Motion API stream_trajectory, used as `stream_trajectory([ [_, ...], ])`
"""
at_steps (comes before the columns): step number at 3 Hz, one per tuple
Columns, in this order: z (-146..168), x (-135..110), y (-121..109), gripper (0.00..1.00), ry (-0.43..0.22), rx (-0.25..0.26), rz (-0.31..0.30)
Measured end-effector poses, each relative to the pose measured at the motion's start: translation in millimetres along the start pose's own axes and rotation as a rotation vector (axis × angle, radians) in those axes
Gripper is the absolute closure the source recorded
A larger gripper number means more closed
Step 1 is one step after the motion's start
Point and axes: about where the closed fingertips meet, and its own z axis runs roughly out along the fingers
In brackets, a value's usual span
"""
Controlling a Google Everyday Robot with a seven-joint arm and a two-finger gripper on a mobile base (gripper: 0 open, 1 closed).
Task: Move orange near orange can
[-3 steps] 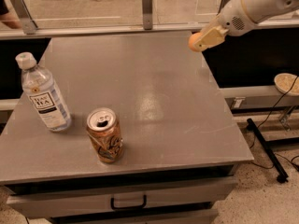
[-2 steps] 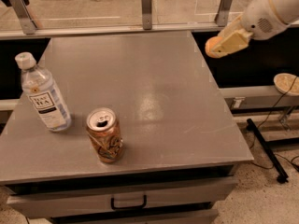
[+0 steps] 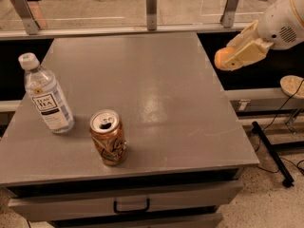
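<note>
One grey table (image 3: 156,94) fills most of the view, with a drawer under the front edge and a dark drawer handle (image 3: 131,206). White robot arm (image 3: 285,20) comes in from the upper right, off the table's right side. Clear tea bottle (image 3: 47,99), white cap, stands upright near the left edge. The orange can (image 3: 108,137) stands upright near the front edge, just right of the bottle but not touching it, pull-tab top open, body dented. The gripper (image 3: 229,59) is in the air past the table's right edge, level with the far half of the top, over the dark gap beside it. Its pale fingers are closed around the orange (image 3: 220,59), which pokes out on the side facing the table. Grip looks firm, though the far finger is mostly hidden behind the fruit, so contact on that side is probably there but not confirmed. Orange is well apart from the can: can sits front-left, orange is held off the right side, with bare tabletop between them.
</note>
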Motion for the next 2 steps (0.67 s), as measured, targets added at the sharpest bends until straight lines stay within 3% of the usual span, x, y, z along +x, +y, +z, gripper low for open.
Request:
stream_trajectory([
  [1,8.8,3.6,4.0,1.0,0.005,-0.043,-0.012],
  [2,21.7,5.9,47.4,1.0,-0.065,-0.171,-0.07],
])
